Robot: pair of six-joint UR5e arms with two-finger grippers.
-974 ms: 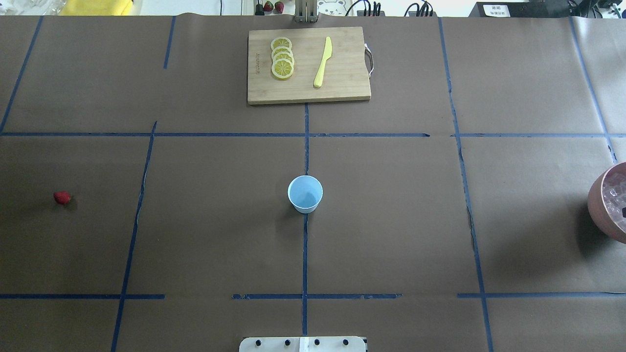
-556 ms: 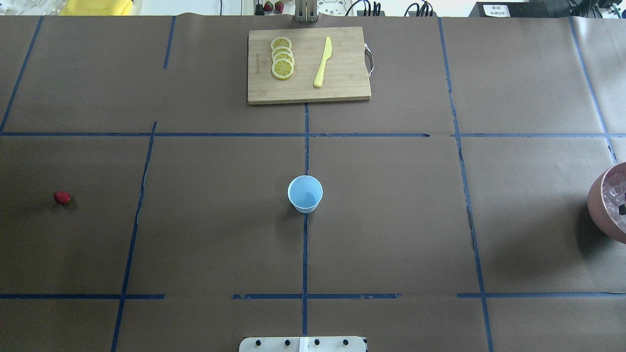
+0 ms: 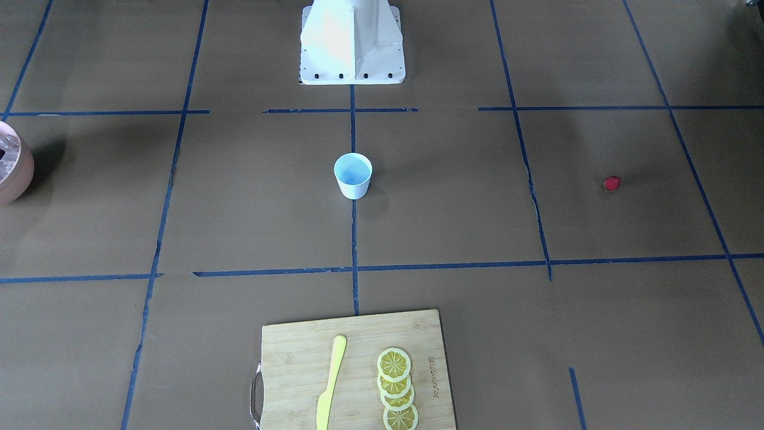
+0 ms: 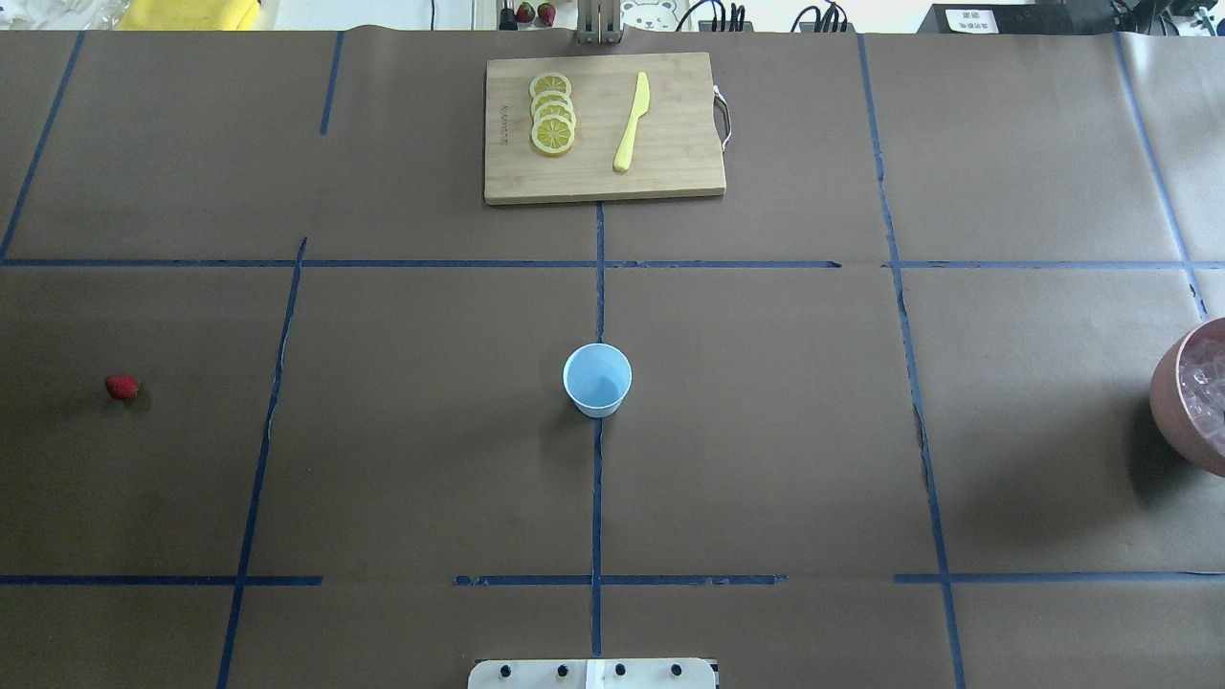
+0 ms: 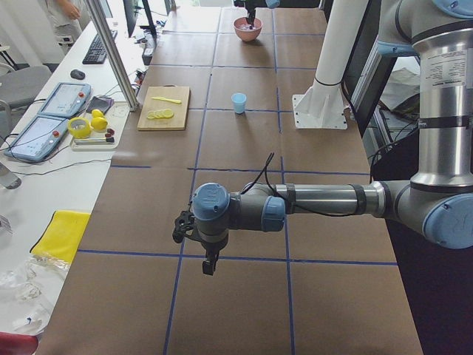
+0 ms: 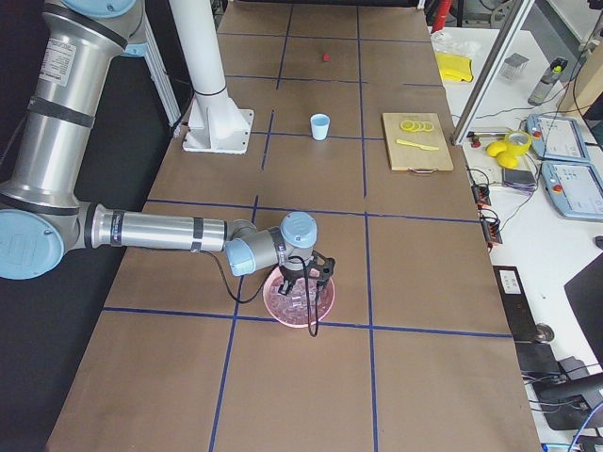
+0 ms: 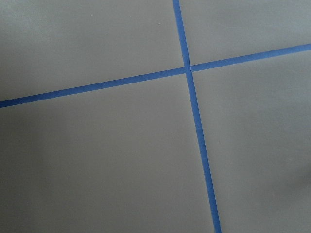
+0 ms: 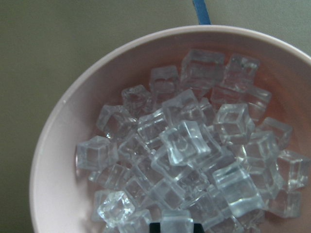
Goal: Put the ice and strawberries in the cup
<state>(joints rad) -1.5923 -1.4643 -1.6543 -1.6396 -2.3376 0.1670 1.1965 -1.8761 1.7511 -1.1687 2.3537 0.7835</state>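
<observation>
Ice: cubes heaped in bowl beneath right gripper; its jaws are apart. Likely hard, slick, light: pinch one top cube across flat faces. Cup well apart.

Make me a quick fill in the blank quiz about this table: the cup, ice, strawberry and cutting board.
The cup stands upright and is ____ inside.
The ice is heaped in a pinkish ____.
The strawberry lies on the robot's ____ side of the cup.
On the cutting board, next to the lemon slices, lies a yellow ____.
Missing words: empty; bowl; left; knife.
</observation>
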